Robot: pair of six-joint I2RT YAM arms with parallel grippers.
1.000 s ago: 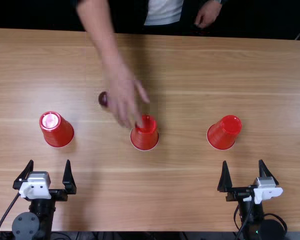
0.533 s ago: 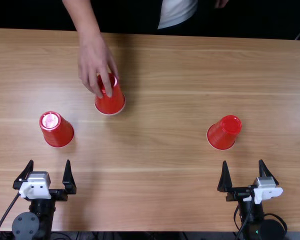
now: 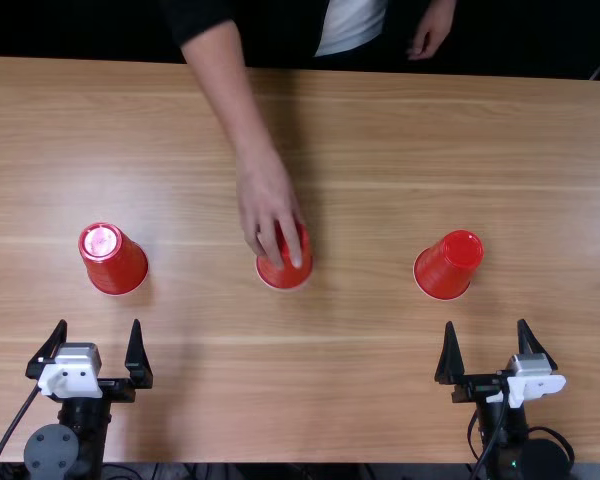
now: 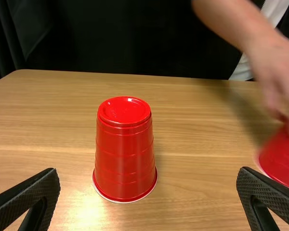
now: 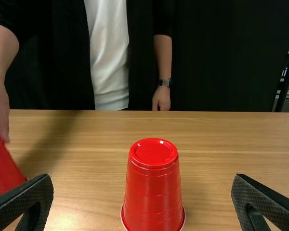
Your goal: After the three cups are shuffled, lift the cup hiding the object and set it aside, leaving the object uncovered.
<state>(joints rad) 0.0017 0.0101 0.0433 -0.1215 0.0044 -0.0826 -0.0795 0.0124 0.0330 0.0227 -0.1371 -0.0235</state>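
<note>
Middle cup (image 3: 283, 268) sits mid-table (image 3: 400, 130) with a person's hand (image 3: 270, 215) on top of it. Left cup (image 3: 112, 260) is at its 9 o'clock, right cup (image 3: 447, 264) at 3. They look light, thin-walled, tapered and slick, so pinch mid-wall, gently. Left gripper (image 3: 97, 328) and right gripper (image 3: 485, 328) are spread wide, each at 6 o'clock of its outer cup.

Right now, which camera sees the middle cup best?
The top view: the middle cup is fully in frame, a person's hand resting on its top. The left wrist view and the right wrist view each cut it off, showing part of its side.
</note>
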